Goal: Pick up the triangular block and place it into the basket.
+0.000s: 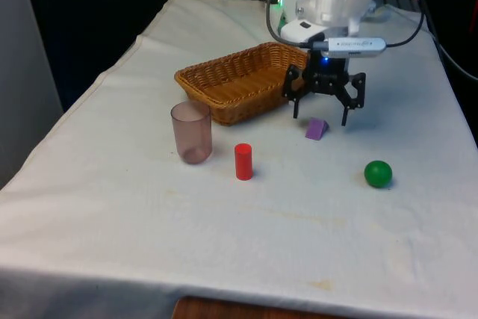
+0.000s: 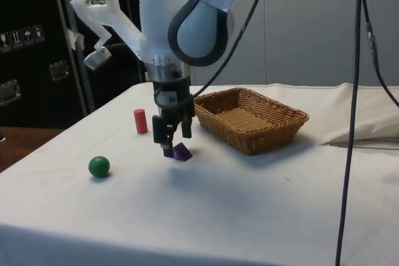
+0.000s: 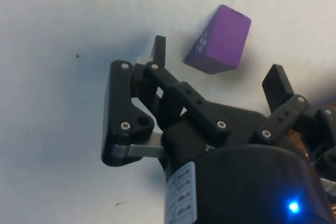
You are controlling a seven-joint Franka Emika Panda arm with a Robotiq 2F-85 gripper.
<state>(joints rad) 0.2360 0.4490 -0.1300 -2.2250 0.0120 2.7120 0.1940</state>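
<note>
The gripper (image 1: 322, 116) hangs low over the cloth, fingers spread wide and holding nothing; the purple triangular block (image 1: 316, 128) lies on the table between the fingertips, just off the wicker basket (image 1: 216, 78), at its 4 o'clock in the front view.

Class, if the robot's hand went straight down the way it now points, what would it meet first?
Probably the purple triangular block beneath the open black hand; it may sit slightly off-centre, so one finger could meet the white cloth instead.
</note>
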